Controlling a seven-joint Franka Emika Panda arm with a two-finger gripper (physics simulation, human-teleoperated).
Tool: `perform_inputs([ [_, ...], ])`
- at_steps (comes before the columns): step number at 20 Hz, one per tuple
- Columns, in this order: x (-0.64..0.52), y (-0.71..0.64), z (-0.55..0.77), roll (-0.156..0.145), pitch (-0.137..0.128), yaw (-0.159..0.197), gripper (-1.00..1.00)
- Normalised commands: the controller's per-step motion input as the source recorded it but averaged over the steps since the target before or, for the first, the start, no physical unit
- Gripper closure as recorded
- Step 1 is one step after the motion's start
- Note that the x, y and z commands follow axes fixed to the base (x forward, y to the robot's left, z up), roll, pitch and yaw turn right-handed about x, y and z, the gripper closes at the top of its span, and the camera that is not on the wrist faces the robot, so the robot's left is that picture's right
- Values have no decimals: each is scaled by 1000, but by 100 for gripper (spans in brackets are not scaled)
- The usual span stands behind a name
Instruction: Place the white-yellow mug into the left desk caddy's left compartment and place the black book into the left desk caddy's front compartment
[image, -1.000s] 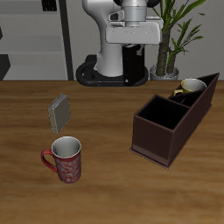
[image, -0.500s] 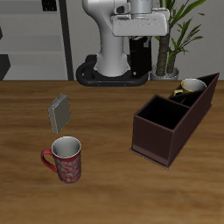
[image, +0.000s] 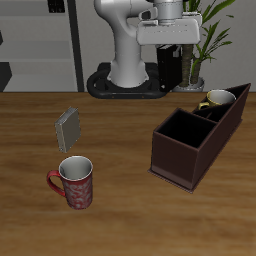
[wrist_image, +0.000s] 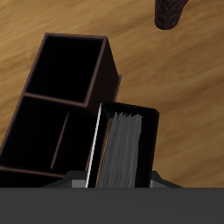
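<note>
Claw (image: 171, 62) clamped on black book (image: 171, 68), high behind left desk caddy (image: 190, 145)

The black book (image: 171, 66) hangs in the gripper (image: 170, 48), raised behind the left desk caddy (image: 190, 150). The white-yellow mug (image: 219, 101) sits inside the caddy. The red patterned mug (image: 74, 182) and grey book (image: 68, 128) stand well apart from the gripper.

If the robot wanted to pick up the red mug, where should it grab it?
Probably by the rim, coming straight down from above. The red mug stands upright with its mouth open upward, so one finger could go inside the rim and one outside. Stay away from the handle, which sticks out sideways.
</note>
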Motion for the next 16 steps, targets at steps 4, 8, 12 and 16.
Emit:
perform_inputs([
  [4, -11, 234, -11, 38, -5, 21, 100],
  [8, 36, 209, 1, 39, -10, 13, 100],
  [12, 113, 275, -84, 35, 25, 3, 100],
  [16, 77, 158, -14, 17, 5, -2, 100],
])
